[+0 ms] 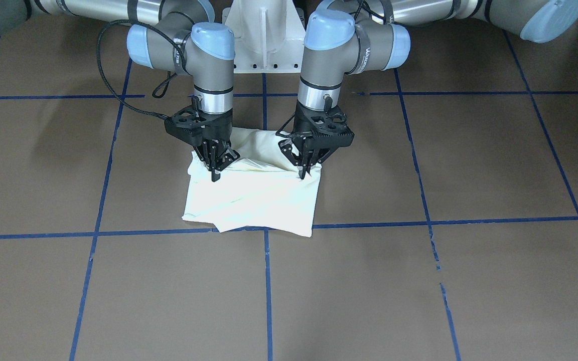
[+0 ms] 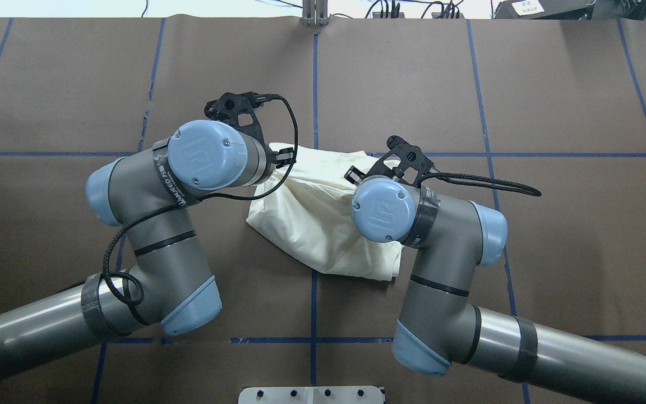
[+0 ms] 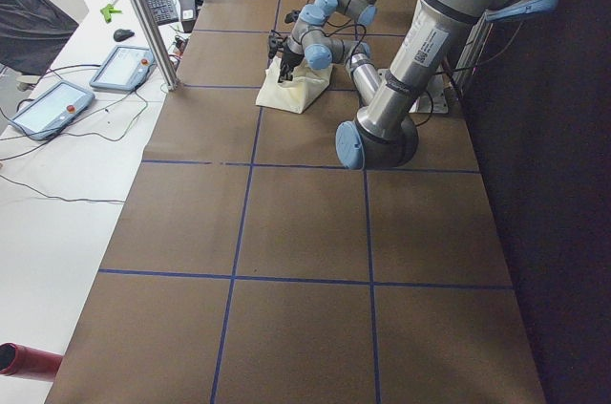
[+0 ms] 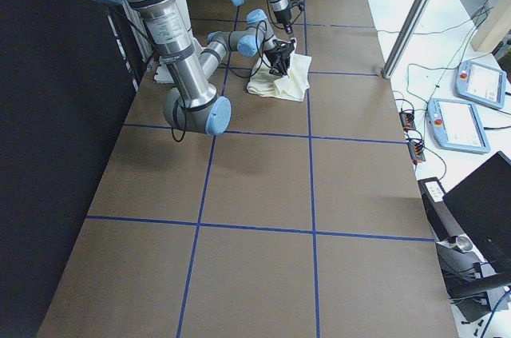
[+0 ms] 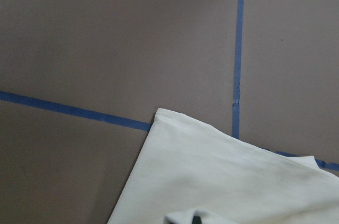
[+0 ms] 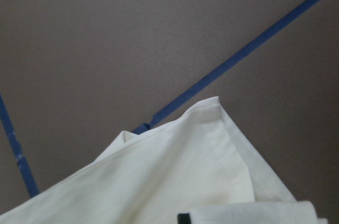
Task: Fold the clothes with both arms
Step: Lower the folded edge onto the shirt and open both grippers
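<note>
The clothes are one cream-white shirt [image 1: 254,200], folded into a compact bundle near the table's middle; only its plain side shows [image 2: 323,224]. My left gripper [image 1: 303,173] points down well in from the bundle's edge nearest the robot, shut on a raised fold of the shirt. My right gripper [image 1: 215,175] is pinched shut on the same fold at the other end. The cloth between them rises as a ridge. In the overhead view the wrists partly hide both grippers. The left wrist view shows a shirt corner [image 5: 222,176] on the table, and so does the right wrist view [image 6: 175,181].
Blue tape lines [image 1: 267,281] divide the brown table into squares. The white pedestal base [image 1: 264,35] stands just behind the arms. A metal post [image 3: 143,12] and control tablets [image 3: 124,65] sit on the white side table past the far edge.
</note>
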Robot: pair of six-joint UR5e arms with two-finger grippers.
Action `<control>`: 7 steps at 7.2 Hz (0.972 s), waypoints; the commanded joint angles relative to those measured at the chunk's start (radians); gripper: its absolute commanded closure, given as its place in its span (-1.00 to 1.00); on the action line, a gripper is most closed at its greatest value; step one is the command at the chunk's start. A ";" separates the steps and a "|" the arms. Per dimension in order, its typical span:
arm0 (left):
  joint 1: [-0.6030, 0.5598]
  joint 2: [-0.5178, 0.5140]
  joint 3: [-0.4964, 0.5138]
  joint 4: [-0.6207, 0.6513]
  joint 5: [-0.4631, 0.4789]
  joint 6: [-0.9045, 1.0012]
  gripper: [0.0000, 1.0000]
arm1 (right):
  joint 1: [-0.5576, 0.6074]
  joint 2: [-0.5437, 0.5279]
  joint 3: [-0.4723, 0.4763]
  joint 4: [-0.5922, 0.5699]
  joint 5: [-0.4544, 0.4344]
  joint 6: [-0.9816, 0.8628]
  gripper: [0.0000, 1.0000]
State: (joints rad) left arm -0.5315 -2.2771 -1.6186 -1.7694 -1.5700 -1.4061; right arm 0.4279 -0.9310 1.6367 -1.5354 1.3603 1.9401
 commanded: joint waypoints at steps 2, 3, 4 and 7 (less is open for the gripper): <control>-0.001 -0.016 0.112 -0.091 -0.001 0.012 1.00 | 0.003 0.009 -0.049 0.024 0.002 -0.019 1.00; -0.001 -0.016 0.111 -0.091 -0.001 0.012 0.60 | 0.009 0.009 -0.058 0.026 0.000 -0.062 0.27; -0.001 -0.006 0.106 -0.097 -0.001 0.048 -0.98 | 0.011 0.009 -0.064 0.029 -0.003 -0.113 -0.99; -0.053 0.103 -0.085 -0.113 -0.127 0.241 -1.00 | 0.052 0.017 0.044 0.029 0.103 -0.281 -1.00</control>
State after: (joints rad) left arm -0.5512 -2.2435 -1.6076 -1.8768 -1.6270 -1.2659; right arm 0.4708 -0.9135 1.6170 -1.5059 1.4230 1.7334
